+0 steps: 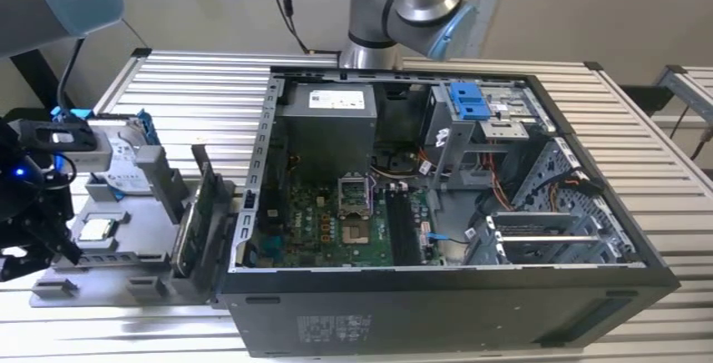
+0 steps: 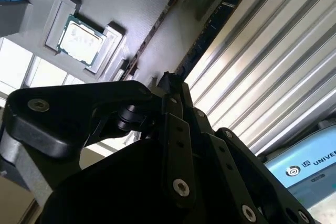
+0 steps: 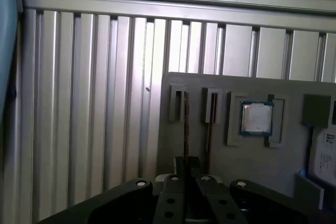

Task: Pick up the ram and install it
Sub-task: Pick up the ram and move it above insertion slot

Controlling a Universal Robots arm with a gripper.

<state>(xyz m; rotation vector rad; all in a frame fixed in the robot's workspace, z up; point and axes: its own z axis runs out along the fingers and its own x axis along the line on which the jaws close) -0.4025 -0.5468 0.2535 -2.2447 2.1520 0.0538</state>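
Ram (image 2: 212, 27) stands on edge in a slot of the gray tray (image 1: 139, 256), its dark face showing in the second wrist view. It is on the tray's side next to the bare ribbed surface (image 1: 189, 88). Just beside it a second thin board (image 2: 157, 24) stands in its own slot, and past that a CPU (image 1: 96, 229) lies flat in a recess.

In the exterior view the tray sits to the left of the open case (image 1: 446, 317), close against it. A hard drive (image 1: 125, 181) in a blue bracket lies toward the tray's far end.

The gripper (image 3: 188, 164) hangs at the exterior view's far left, by the tray's outer end and right at the ram. Its fingers are drawn together, tips nearly meeting, and they point toward the tray. In both wrist views the tips line up with the near ends of the two boards. Inside the case the motherboard (image 1: 334, 221) lies exposed.
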